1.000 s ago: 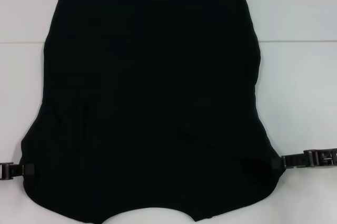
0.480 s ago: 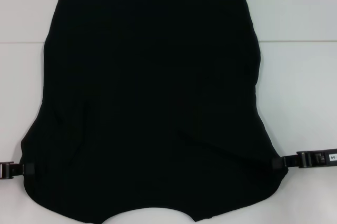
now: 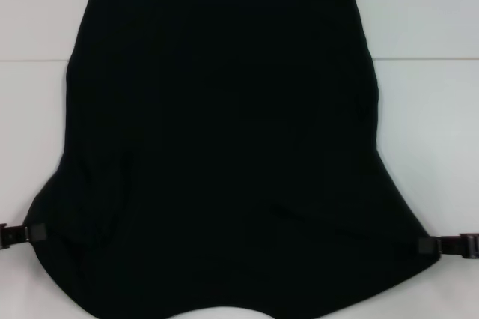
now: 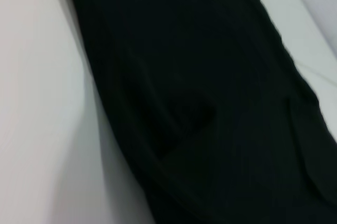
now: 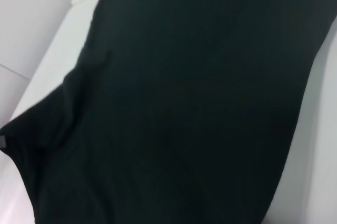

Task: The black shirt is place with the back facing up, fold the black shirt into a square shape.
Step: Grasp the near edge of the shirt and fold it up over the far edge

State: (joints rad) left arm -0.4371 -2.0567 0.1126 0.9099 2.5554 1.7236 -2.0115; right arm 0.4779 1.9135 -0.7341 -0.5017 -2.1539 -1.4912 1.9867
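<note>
Left gripper (image 3: 30,234) and right gripper (image 3: 428,245) reach inward from opposite sides (both low), jaws clamped shut.

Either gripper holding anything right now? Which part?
Both appear to hold the black shirt: left gripper at its left side edge, right gripper at its right side edge, both near the end closest to the robot.

Left gripper (image 3: 34,234) shows black, blocky links; right gripper (image 3: 428,245) is black too, squared segments, grey-edged tip.
</note>
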